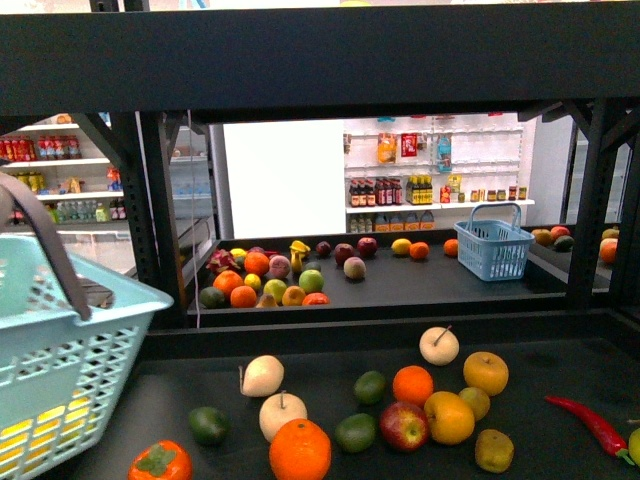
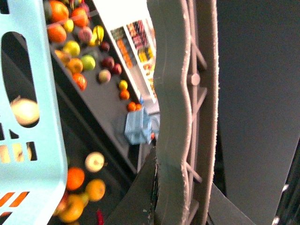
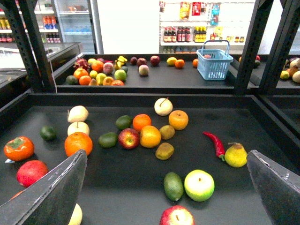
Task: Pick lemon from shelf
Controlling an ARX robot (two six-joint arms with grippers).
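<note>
the black shelf (image 1: 330,65) holds scattered fruit on its trays. a pale blue basket (image 1: 60,350) hangs at the near left; the left claw is closed on its handle. the right gripper (image 3: 166,152) gapes wide, empty. the lemon (image 1: 401,246) sits on the far tray, just beside an orange (image 1: 419,251).

The shelf (image 1: 330,60) was black. The near basket (image 1: 60,370) was light turquoise with a lattice pattern; the far basket (image 1: 493,245) was blue. The chilli (image 1: 590,422) was red.
</note>
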